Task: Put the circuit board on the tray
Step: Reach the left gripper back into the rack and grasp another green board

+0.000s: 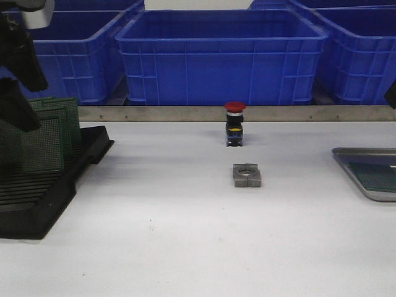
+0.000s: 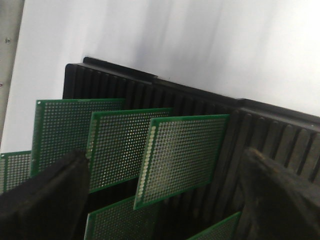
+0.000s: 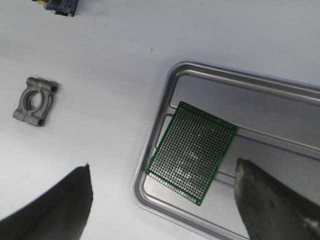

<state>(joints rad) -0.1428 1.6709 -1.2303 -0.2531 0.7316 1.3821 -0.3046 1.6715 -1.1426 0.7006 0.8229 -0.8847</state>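
Several green perforated circuit boards (image 2: 182,155) stand upright in the slots of a black rack (image 2: 280,130) at the table's left (image 1: 43,145). My left gripper (image 2: 162,200) is open and empty just above them, its fingers (image 2: 50,200) either side of the nearest boards. The silver-grey tray (image 3: 210,75) lies at the table's right edge (image 1: 352,176). One green circuit board (image 3: 192,152) lies flat in the tray's corner. My right gripper (image 3: 165,200) hangs open and empty above that board, not touching it.
A grey metal clamp block (image 1: 247,175) and a red-capped push button (image 1: 234,124) sit mid-table; the block also shows in the right wrist view (image 3: 35,101). Blue plastic bins (image 1: 219,55) line the back behind a metal strip (image 1: 185,113). My left arm (image 1: 15,68) lowers over the rack.
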